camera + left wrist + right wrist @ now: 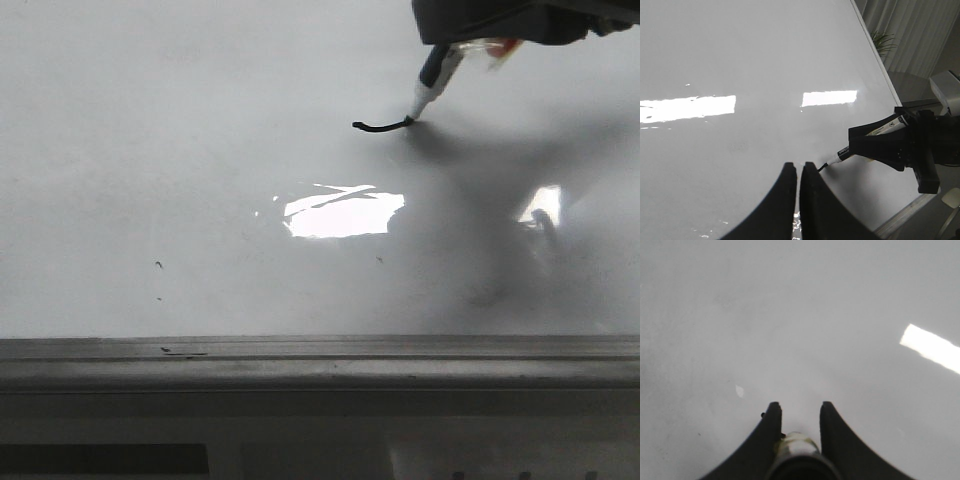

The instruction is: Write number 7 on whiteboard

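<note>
Rail (320, 352) below; stroke (380, 126) left of right claw (500, 30).

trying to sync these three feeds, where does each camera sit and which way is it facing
Front view: sits low at the robot's side, looking forward over the whiteboard; shows the right gripper holding the marker, tip at a short black stroke.
Left wrist view: on the left arm, looking across the board; shows the left gripper, jaws nearly together and empty, plus the right gripper.
Right wrist view: on the right arm, looking down at the board past its own gripper and the marker body.
Shared: front and left wrist views both show marker and stroke.
</note>
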`<move>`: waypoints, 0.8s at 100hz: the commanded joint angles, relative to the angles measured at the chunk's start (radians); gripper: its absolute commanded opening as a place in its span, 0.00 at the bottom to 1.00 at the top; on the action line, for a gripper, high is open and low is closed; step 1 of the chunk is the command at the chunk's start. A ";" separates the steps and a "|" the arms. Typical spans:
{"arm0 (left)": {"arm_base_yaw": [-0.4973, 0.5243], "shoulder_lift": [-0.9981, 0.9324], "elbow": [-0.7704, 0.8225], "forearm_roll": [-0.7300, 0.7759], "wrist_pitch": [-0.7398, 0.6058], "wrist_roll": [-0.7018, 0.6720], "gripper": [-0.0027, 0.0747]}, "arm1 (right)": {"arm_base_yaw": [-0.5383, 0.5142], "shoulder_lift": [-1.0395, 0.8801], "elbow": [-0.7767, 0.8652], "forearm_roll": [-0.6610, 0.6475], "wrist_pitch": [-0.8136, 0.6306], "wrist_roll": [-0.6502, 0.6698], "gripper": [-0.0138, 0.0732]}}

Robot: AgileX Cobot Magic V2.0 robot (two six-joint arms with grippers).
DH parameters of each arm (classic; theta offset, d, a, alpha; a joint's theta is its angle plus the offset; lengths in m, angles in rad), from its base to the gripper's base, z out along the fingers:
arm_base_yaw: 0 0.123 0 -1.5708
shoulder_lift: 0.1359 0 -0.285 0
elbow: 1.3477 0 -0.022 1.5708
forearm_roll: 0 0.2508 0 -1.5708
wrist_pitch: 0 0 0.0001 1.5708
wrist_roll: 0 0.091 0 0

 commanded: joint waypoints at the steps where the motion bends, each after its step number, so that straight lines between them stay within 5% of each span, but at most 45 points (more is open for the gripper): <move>1: -0.008 0.006 -0.025 -0.022 0.032 -0.007 0.01 | -0.016 -0.018 -0.013 0.087 -0.097 -0.107 0.10; 22: -0.008 0.006 -0.025 -0.022 0.032 -0.007 0.01 | -0.016 -0.020 -0.013 0.167 -0.103 -0.181 0.10; 48: -0.008 0.006 -0.025 -0.022 0.032 -0.007 0.01 | -0.014 -0.020 0.022 0.370 0.195 -0.219 0.10; 80: -0.008 0.006 -0.025 -0.022 0.032 -0.007 0.01 | 0.026 -0.020 0.101 0.454 0.146 -0.219 0.10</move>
